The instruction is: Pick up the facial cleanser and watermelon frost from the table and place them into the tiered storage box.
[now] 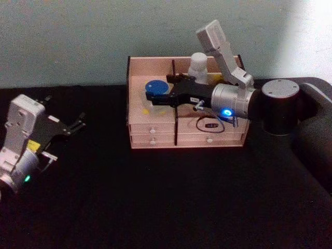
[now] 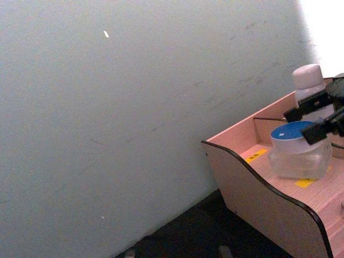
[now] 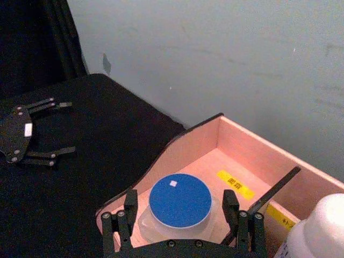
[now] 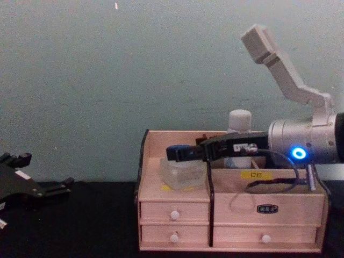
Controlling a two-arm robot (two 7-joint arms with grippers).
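The tiered storage box (image 1: 155,141) stands at the back of the black table. The watermelon frost (image 1: 154,84), a clear jar with a blue lid, rests in the box's left compartment (image 2: 258,199). My right gripper (image 1: 158,89) reaches over the box from the right. Its fingers (image 3: 130,203) straddle the jar (image 3: 180,200) at lid height with a small gap on each side, so it is open. The facial cleanser (image 1: 198,65) stands upright in a rear compartment behind the gripper (image 4: 240,121). My left gripper (image 1: 65,111) hangs open over the table, far left of the box.
A pale wall runs close behind the box. The right arm's silver wrist (image 1: 233,101) hangs over the box's right half, its black elbow to the right of the box. Bare black tabletop (image 1: 166,197) stretches in front of the box and between it and the left arm.
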